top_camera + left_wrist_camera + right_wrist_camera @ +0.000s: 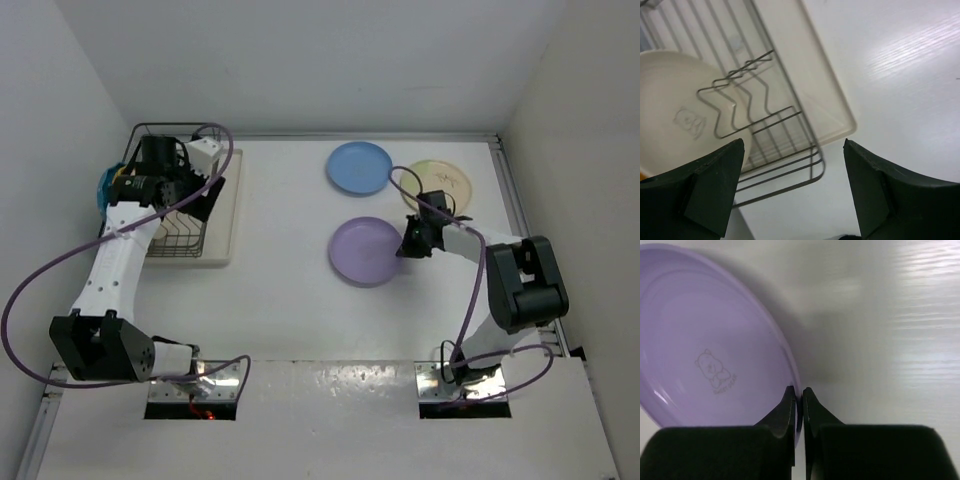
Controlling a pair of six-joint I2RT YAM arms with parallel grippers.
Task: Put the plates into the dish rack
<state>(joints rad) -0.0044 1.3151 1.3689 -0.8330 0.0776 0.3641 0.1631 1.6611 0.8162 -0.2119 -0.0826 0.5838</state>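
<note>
The lavender plate (362, 252) lies face up on the bench (280, 300), well right of the dish rack (185, 240). Being round, it has no long axis. My right gripper (799, 390) is clamped on the rim farthest from the rack.

The light blue plate (359, 167) and the cream-green plate (440, 183) are also unloaded, right of the rack. A cream plate (670, 100) sits in the rack, and my left gripper (793, 145) hangs released above it.

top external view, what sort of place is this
Probably a robot test cell, not a kitchen: a white table boxed in by bare walls, a left arm and right arm bolted at its near edge, and a dish rack, lavender plate and light blue plate laid out.
</note>
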